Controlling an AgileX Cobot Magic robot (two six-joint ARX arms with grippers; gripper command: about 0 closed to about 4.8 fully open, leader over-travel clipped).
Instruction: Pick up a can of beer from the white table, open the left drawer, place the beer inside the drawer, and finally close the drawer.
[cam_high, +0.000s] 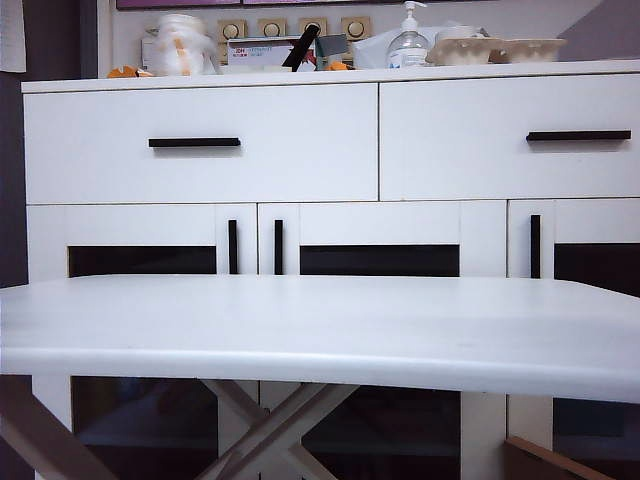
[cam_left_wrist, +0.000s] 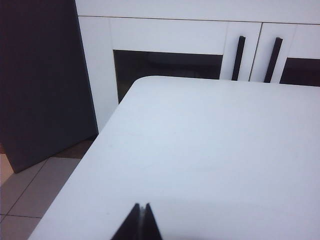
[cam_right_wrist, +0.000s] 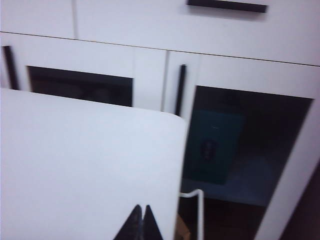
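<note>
- The white cabinet (cam_high: 330, 235) with glass-panelled doors stands behind my large matte white table (cam_high: 320, 330).
- The wide white flat-fronted left drawer (cam_high: 200, 142), with its black bar handle (cam_high: 194, 142), sits flush.
- A clear pump bottle (cam_high: 408, 42) stands on the cabinet top.
- My left gripper (cam_left_wrist: 141, 212) and right gripper (cam_right_wrist: 141, 212) hover over the table's near corners, jaws together.
- I see no can.

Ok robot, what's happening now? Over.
Left tool shut, empty, over white matte table. Right tool shut, empty, near table corner. Silver beer can not in view. Wide white left drawer closed. Nothing blocking.
</note>
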